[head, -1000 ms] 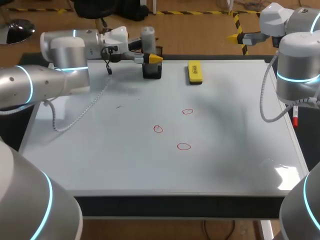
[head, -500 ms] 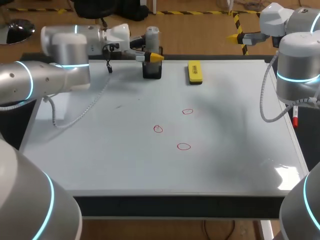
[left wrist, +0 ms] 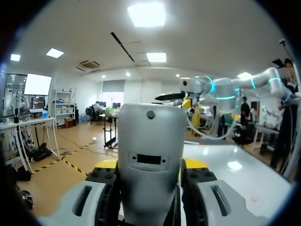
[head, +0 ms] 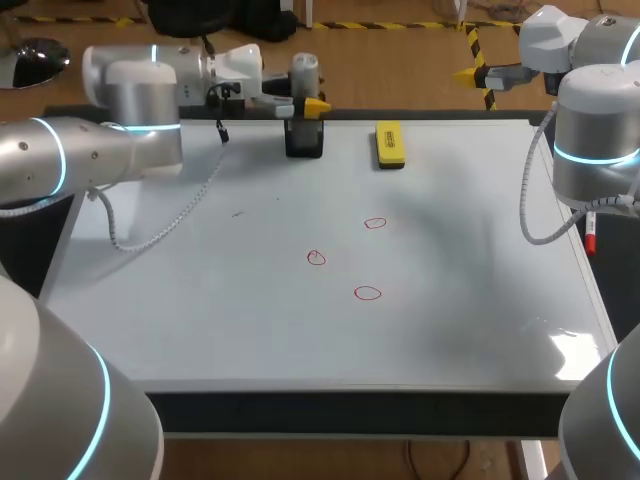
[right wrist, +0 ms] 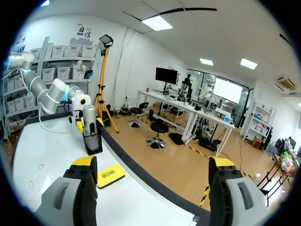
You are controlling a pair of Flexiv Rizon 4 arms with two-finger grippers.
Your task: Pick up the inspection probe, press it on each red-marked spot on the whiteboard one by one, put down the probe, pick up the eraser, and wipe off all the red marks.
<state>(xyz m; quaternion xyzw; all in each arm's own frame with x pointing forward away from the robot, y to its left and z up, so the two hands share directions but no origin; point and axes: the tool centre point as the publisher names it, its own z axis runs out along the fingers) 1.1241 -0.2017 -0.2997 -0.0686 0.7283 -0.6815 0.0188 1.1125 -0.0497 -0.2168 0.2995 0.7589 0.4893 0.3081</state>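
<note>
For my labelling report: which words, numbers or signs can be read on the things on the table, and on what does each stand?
No text here can be read.
On the eraser: a dark label, too small and blurred to read.
On the probe: a dark slot, no lettering visible.
On the whiteboard: three red circles, no words or numbers.

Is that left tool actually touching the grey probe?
Not yet touching. The left wrist view shows the left tool closing on both sides of the probe, with a small gap left.

No legible text is found; the dark print on the yellow eraser (right wrist: 110, 175) cannot be made out
</note>
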